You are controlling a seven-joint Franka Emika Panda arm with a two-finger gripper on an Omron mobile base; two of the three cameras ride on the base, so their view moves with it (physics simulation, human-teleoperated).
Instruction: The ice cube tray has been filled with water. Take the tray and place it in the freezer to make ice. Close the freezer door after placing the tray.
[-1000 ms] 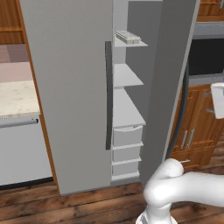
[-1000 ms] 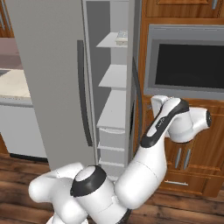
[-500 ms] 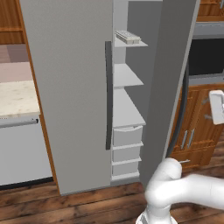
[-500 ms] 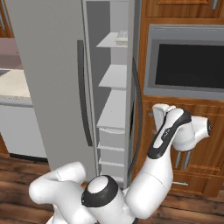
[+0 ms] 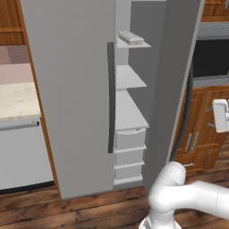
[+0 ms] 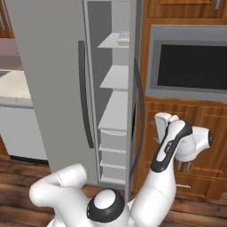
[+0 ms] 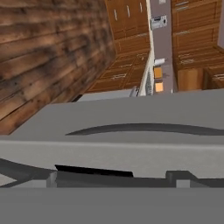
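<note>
The ice cube tray (image 5: 131,37) (image 6: 124,37) lies flat on the top white shelf of the freezer (image 5: 129,112) (image 6: 116,111), which stands open. The freezer door (image 5: 176,85) (image 6: 138,80) is swung out, edge-on to both base cameras, with its dark curved handle (image 5: 185,120) (image 6: 140,116) on the outer face. My gripper (image 5: 221,115) (image 7: 113,178) hovers on the outer side of that door at about handle height. It is open, with nothing between its fingertips. In the hand view the grey door face and its long handle (image 7: 144,128) lie just ahead.
The wider grey fridge door (image 5: 71,89) is shut, with a curved dark handle (image 5: 110,96). A stone counter (image 5: 18,100) over a grey dishwasher (image 5: 22,156) stands to the left. A built-in oven (image 6: 190,66) and wooden cabinets (image 6: 199,119) stand close behind my arm.
My hand has dropped a little lower beside the outer face of the freezer door. The door, tray and jaws have not changed.
</note>
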